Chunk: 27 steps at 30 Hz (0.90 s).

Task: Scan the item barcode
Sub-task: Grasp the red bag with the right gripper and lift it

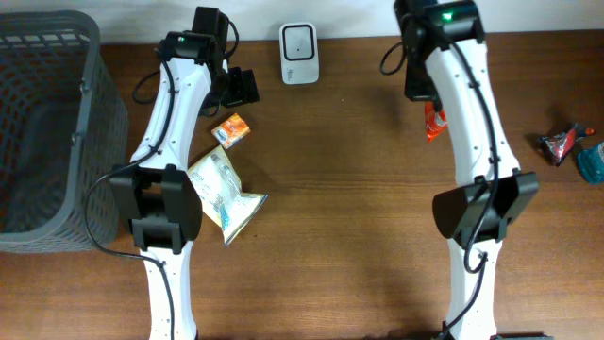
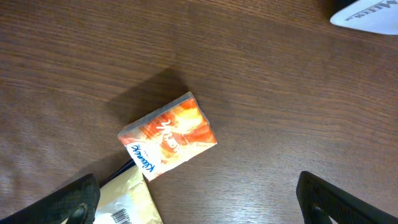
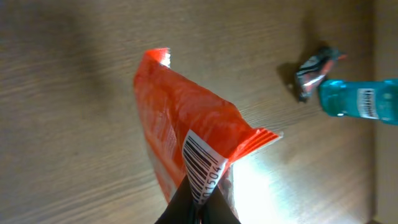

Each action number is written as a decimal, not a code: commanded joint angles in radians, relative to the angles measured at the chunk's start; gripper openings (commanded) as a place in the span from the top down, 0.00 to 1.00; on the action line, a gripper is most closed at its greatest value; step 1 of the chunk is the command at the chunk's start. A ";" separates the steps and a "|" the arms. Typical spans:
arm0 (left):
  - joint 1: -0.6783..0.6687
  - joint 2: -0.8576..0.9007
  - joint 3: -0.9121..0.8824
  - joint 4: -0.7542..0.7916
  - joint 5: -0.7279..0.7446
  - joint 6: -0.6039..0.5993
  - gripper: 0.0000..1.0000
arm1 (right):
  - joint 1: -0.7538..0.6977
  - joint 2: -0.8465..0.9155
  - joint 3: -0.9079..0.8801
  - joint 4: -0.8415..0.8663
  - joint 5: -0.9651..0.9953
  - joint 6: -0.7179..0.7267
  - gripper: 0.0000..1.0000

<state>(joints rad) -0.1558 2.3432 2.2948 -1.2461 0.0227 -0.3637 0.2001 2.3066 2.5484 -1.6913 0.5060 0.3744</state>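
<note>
An orange-red packet (image 3: 186, 118) with a white barcode label (image 3: 202, 165) hangs above the table, and my right gripper (image 3: 199, 210) is shut on its top edge. From overhead the packet (image 1: 433, 122) shows just below the right gripper (image 1: 425, 100). The white scanner (image 1: 299, 54) stands at the back centre of the table. My left gripper (image 1: 241, 87) is open and holds nothing. In its wrist view it (image 2: 205, 208) hovers over a small orange tissue pack (image 2: 168, 138) and a cream bag (image 2: 127, 202).
A grey basket (image 1: 47, 132) fills the left side. The cream bag (image 1: 225, 194) and the orange pack (image 1: 231, 128) lie beside the left arm. A red-black wrapper (image 1: 559, 142) and a teal item (image 1: 593, 162) lie at the right edge.
</note>
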 commanded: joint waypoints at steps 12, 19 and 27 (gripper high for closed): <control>-0.008 -0.013 0.008 -0.002 0.007 -0.003 0.01 | 0.365 0.056 -0.370 0.206 -0.048 0.132 0.64; -0.008 -0.013 0.008 -0.002 0.007 -0.003 0.01 | 0.299 0.053 -0.178 0.186 -0.353 0.047 0.01; -0.008 -0.013 0.008 -0.002 0.007 -0.003 0.01 | -0.008 0.056 -0.249 0.179 -0.566 -0.535 0.05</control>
<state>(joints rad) -0.1623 2.3432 2.2948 -1.2457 0.0227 -0.3641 0.2089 2.3726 2.4004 -1.5650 0.0647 0.0048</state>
